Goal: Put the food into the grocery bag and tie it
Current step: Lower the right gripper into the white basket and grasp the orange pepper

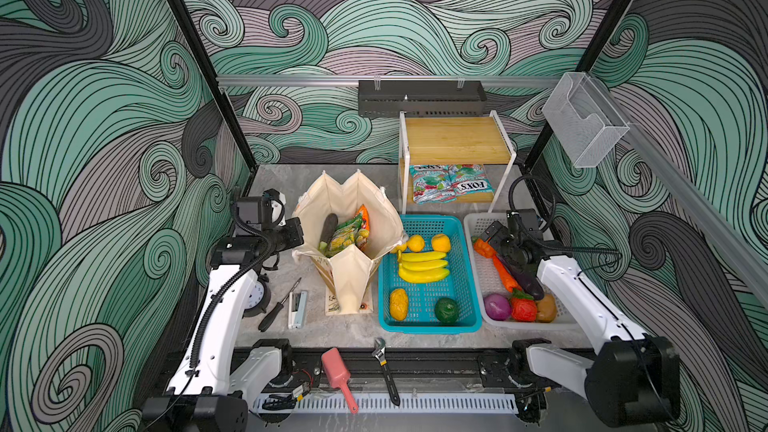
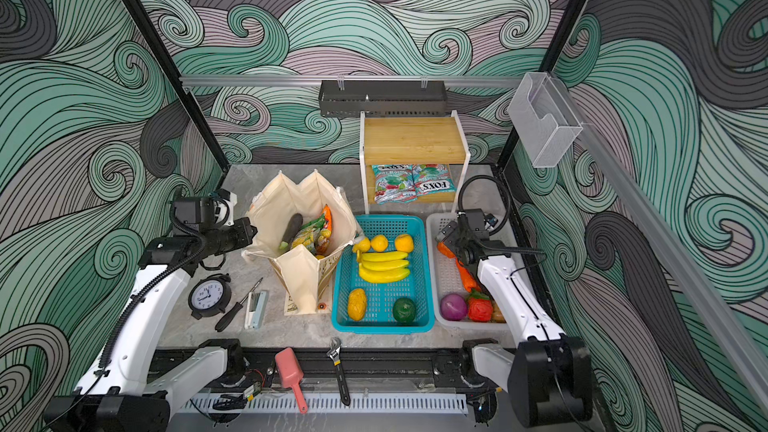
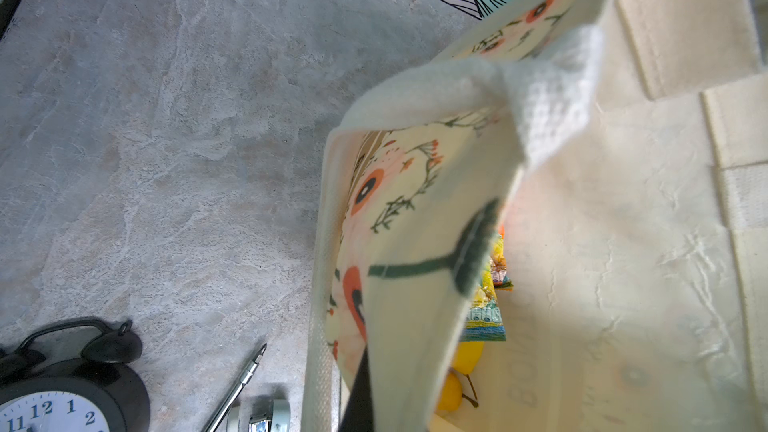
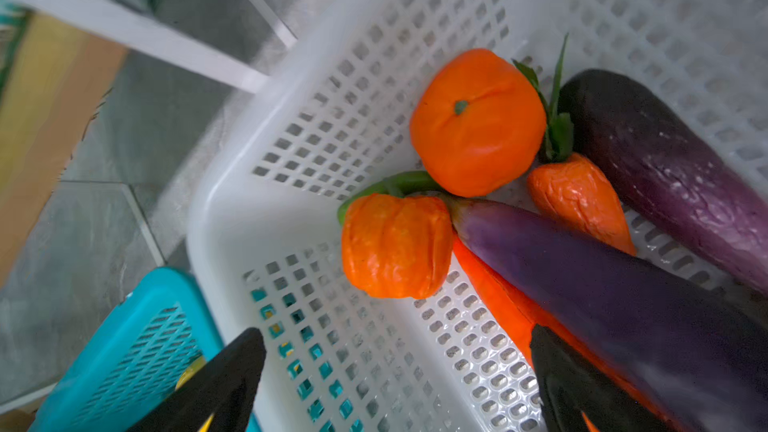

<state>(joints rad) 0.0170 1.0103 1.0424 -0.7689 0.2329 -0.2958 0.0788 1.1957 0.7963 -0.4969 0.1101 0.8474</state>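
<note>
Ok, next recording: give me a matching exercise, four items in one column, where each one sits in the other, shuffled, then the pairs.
Items
1. bananas
2. purple onion
3. alarm clock
4. green packet

Places
a. inside the tote bag
b. in the white basket
c. on the tabletop, left of the bag
d. in the teal basket

Pairs: 1-d, 2-b, 3-c, 4-a
</note>
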